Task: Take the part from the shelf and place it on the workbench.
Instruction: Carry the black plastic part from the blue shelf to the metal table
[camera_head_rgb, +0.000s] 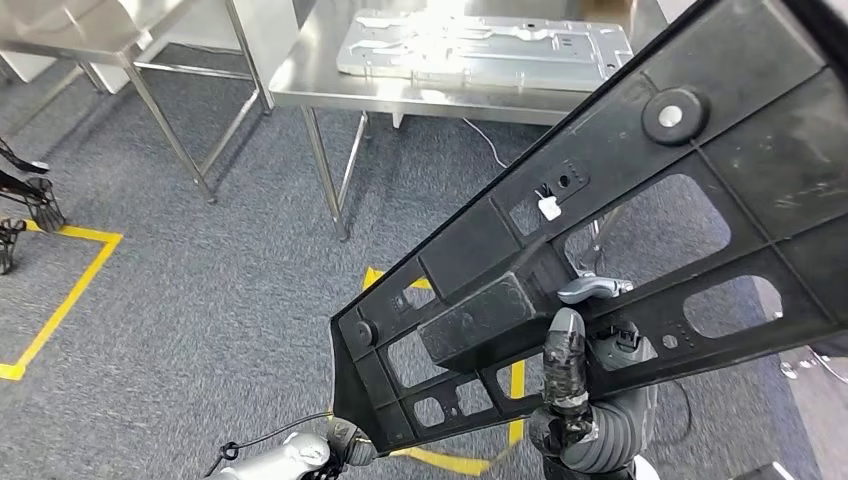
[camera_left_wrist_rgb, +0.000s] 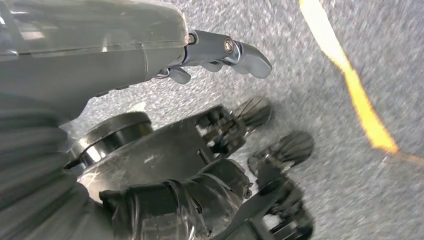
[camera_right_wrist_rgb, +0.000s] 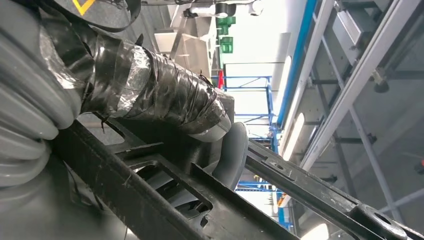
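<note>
Part (camera_head_rgb: 620, 230) held aloft, tilted | right hand (camera_head_rgb: 575, 385) grips lower rail, left hand (camera_head_rgb: 335, 445) stays empty | you keep it tilted approaching steel surface (camera_head_rgb: 300, 85) ahead.

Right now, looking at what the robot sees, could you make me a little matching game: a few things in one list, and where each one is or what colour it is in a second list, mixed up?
Things:
1. black frame part
2. metal plate
3. yellow tape lines
4. right hand

Descriptions:
A. stuck on the grey carpet
B. lying flat on the steel table
C. held up in the air, tilted
D. fingers wrapped in dark tape, gripping the frame's lower edge

Pairs: 1-C, 2-B, 3-A, 4-D
</note>
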